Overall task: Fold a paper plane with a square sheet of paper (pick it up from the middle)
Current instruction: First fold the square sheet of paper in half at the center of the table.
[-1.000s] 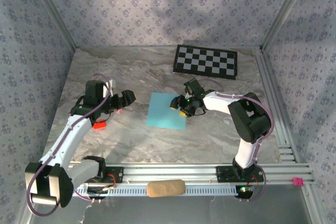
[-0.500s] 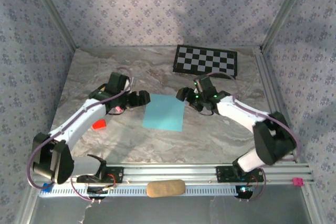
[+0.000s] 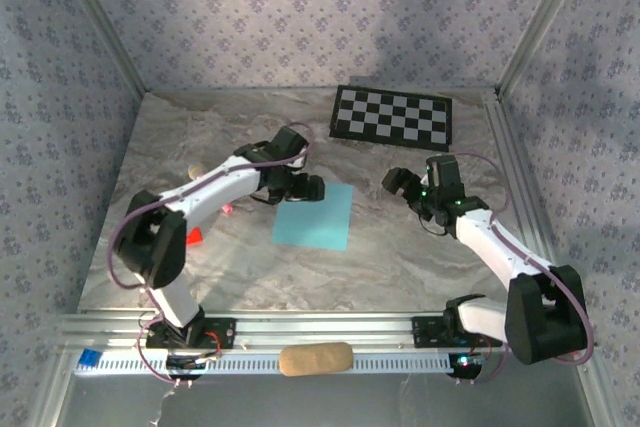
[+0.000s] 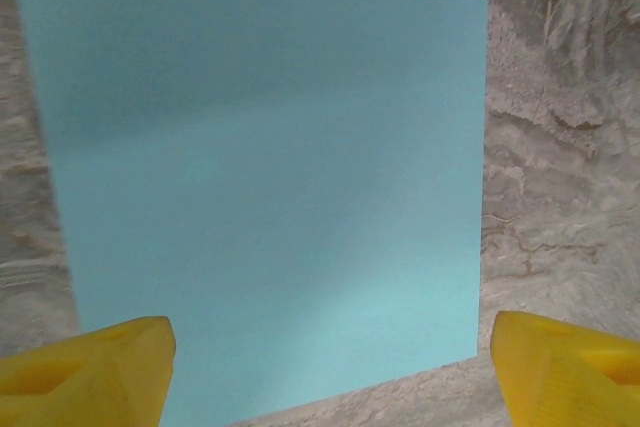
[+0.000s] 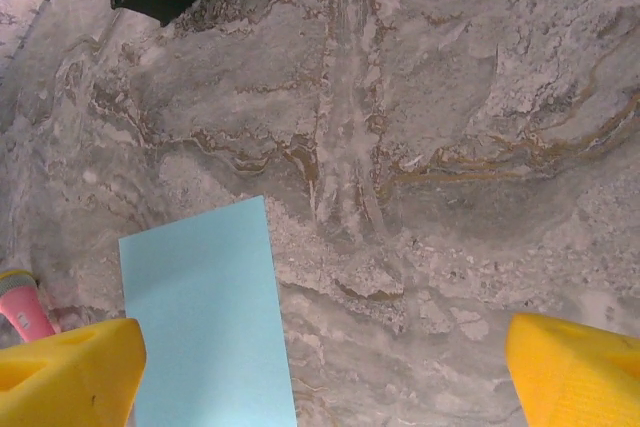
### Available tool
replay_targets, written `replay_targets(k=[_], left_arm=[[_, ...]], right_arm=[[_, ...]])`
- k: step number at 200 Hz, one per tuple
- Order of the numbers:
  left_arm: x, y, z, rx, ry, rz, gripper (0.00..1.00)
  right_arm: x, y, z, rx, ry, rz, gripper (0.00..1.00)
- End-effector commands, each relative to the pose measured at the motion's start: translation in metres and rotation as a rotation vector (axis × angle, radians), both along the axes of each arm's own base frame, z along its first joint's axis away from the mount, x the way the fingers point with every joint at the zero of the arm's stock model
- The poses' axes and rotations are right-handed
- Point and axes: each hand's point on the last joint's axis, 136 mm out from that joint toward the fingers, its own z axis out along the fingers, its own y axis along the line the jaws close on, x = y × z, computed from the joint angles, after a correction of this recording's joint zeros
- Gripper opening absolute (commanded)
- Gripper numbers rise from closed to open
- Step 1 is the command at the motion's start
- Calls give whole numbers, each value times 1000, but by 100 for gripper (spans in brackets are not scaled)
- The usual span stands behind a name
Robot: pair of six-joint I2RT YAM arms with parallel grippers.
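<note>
- Left gripper [image 3: 303, 190] has swung in from the left side of the table and now hangs over the far-left corner of the square sheet of paper [image 3: 313, 217].
- Right gripper [image 3: 398, 183] has gone the other way. It was on the sheet's right edge and now sits well off to the right, over bare table [image 3: 400, 247].
- Sheet has barely shifted. It lies flat mid-table, near of the checkerboard mat [image 3: 392, 117], with no crease visible.
- Left jaws apart: in the left wrist view both yellow fingers [image 4: 85, 367] stand wide, with the sheet spread between and beyond them and nothing pinched.
- Right jaws apart as well: the right wrist view has its fingers [image 5: 575, 367] wide over marble, with the sheet [image 5: 205, 317] off to one side and a pink toy microphone [image 5: 25, 312] just past it.
- Reading: looks like a handover of the approach, with the left arm lining up for the pick. No fold started and no paper plane yet.
- Orientation: being square, the sheet has no true long axis and no nose to point.
- Its edges run slightly skewed to the table edge, near-left corner drifting leftward.
- Pick is meant at the middle; the left gripper sits toward the far edge, so it likely needs to come nearer.
</note>
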Motion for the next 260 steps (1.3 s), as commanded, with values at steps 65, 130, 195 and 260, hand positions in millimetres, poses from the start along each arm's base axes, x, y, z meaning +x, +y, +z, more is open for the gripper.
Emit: replay_targets(k=[65,130,195,260], left_arm=[[-3,-58,-45,213,149,-76,82],[5,-38,-58,324,170,-13,82],[7,-24,-73,296,218,37,82],[3,-21,-83,326,239,26,84]], right_arm=[[-18,2,-14,-4,57,127,95],[-19,-2,-21,1,72,125,96],[-9,13,-27,41,88,173,96],[-6,20,-27,41,103,193,96]])
